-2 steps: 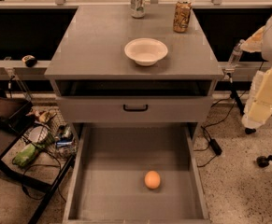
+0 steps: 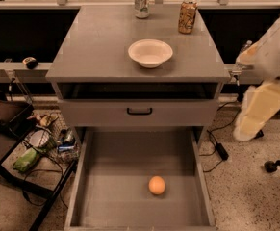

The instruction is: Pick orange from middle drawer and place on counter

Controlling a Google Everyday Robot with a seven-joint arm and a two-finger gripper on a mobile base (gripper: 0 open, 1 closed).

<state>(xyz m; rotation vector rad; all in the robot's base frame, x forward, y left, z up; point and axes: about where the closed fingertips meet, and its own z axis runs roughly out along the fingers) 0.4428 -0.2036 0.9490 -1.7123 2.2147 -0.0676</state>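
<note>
1. Fingers: whether spread or closed cannot be told; the gripper hangs at the right edge, beside the tabletop.
2. Well left of and below it, the orange lies on the open middle drawer floor.
3. Its arm slants downward.

The small, round orange lay on the flat grey floor of the open middle drawer, slightly right of centre and toward the front, clear of the walls, well down and left of the gripper. The gripper hung beyond the right edge of the smooth grey counter.
</note>
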